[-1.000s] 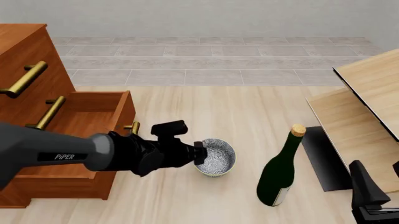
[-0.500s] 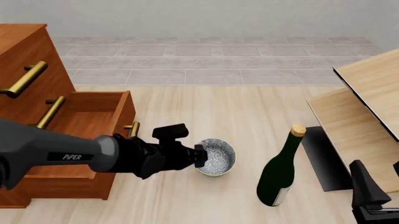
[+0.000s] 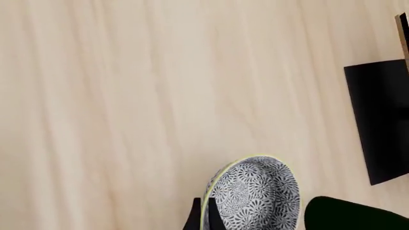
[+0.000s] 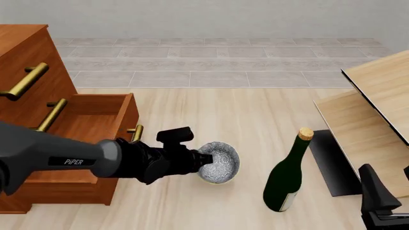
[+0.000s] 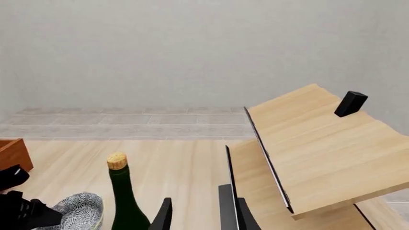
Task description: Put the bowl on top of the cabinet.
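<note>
While we've got the left claw (image 4: pixel 203 159) pinched on the bowl (image 4: pixel 219 163), here's how things sit. The fingers (image 3: pixel 197 219) are closed down thin over the near rim, one inside and one outside, so it's a rim pinch and nothing more. The bowl is tipped toward the camera with its patterned inside showing, so we'd say it's just coming off the bench (image 4: pixel 211 115), though we can't tell if the far edge is clear yet.

Handling-wise: it reads as glazed ceramic, so stiff, slick and chippable, and probably light for its size. A rim grip on one side lets it swing or slip, so we'd keep the lift slow and the wrist level.

The cabinet (image 4: pixel 26 62) is off to the claw's left with a drawer (image 4: pixel 89 120) pulled open right beside the arm, and its top is well above the claw, so there's a real climb ahead. A bottle (image 4: pixel 286 177) stands to the right of the bowl, near but not touching.

The right claw (image 5: pixel 195 211) is parked, jaws a little apart, holding nothing.
</note>
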Controlling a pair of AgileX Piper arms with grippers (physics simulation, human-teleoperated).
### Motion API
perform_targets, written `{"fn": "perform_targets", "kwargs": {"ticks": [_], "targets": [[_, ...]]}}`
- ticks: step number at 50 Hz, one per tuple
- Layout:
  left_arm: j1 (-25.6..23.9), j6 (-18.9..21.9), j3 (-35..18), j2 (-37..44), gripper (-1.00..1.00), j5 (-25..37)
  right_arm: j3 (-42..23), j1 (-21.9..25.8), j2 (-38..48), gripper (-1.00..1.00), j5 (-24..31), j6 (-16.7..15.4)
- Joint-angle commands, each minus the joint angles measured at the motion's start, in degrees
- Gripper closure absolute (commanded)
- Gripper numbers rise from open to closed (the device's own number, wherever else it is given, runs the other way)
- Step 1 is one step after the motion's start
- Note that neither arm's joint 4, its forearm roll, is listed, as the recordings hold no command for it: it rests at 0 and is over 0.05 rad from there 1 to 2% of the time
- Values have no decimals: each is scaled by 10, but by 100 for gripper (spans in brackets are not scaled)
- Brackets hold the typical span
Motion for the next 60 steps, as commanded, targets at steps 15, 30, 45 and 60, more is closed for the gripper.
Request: {"fn": "perform_targets", "kwargs": {"ticks": [15, 30, 45, 60], "targets": [[18, 33, 6, -48, 100, -8, 0, -2, 0, -100, -1, 0], [28, 13, 46, -146, 100, -1, 0, -2, 0, -100, -1, -1], [37, -10, 101, -301, 100, 40, 0, 3, 0, -100, 3, -8], [77, 16, 159, -419, 100, 56, -1, 6, 0, -100, 5, -15]]}}
